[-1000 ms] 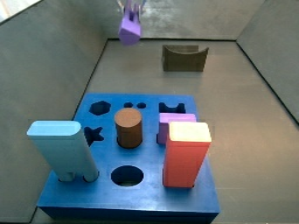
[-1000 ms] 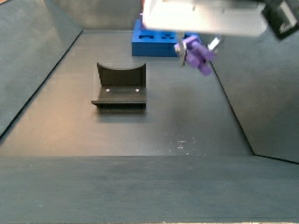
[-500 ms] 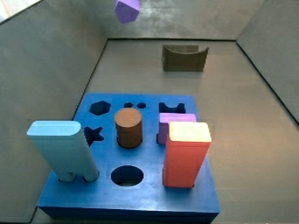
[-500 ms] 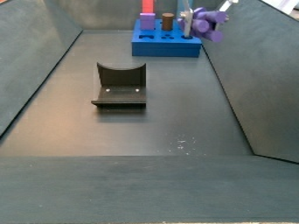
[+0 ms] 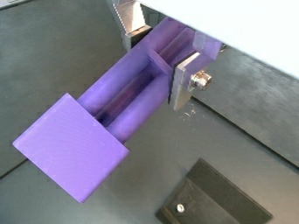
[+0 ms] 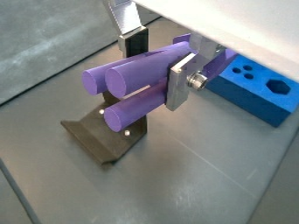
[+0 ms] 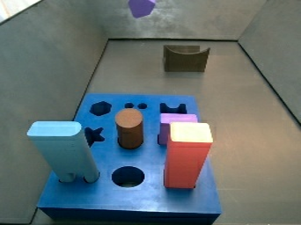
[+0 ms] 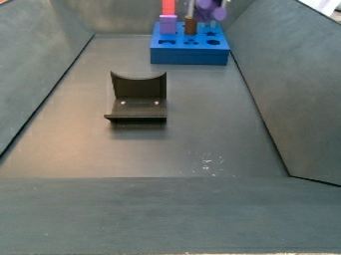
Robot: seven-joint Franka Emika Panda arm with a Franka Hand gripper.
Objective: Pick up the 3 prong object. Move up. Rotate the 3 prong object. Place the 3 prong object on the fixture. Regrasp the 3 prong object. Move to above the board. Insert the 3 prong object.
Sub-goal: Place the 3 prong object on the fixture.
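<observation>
My gripper (image 5: 160, 70) is shut on the 3 prong object (image 5: 111, 114), a long purple lobed peg lying crosswise between the silver fingers (image 5: 187, 80). In both wrist views the peg sticks out well past the fingers (image 6: 179, 83), and its ridges (image 6: 131, 83) show end-on in one of them. It hangs high above the floor, at the upper edge of both side views (image 7: 141, 7) (image 8: 209, 8). The fixture (image 6: 111, 140) (image 7: 185, 58) (image 8: 138, 98), a dark notched block, stands on the floor far beneath it. The blue board (image 7: 100, 110) (image 8: 186, 50) (image 6: 257, 87) lies off to one side.
The board carries a light blue block (image 7: 59, 148), a brown cylinder (image 7: 129, 130), a red block (image 7: 188, 154) and a short lilac block (image 7: 177, 118). Grey sloping walls (image 7: 53, 61) enclose the floor on all sides.
The gripper has risen with the peg, which climbed to the upper edge of both side views and turned in the grasp. The fixture and the board stayed put.
</observation>
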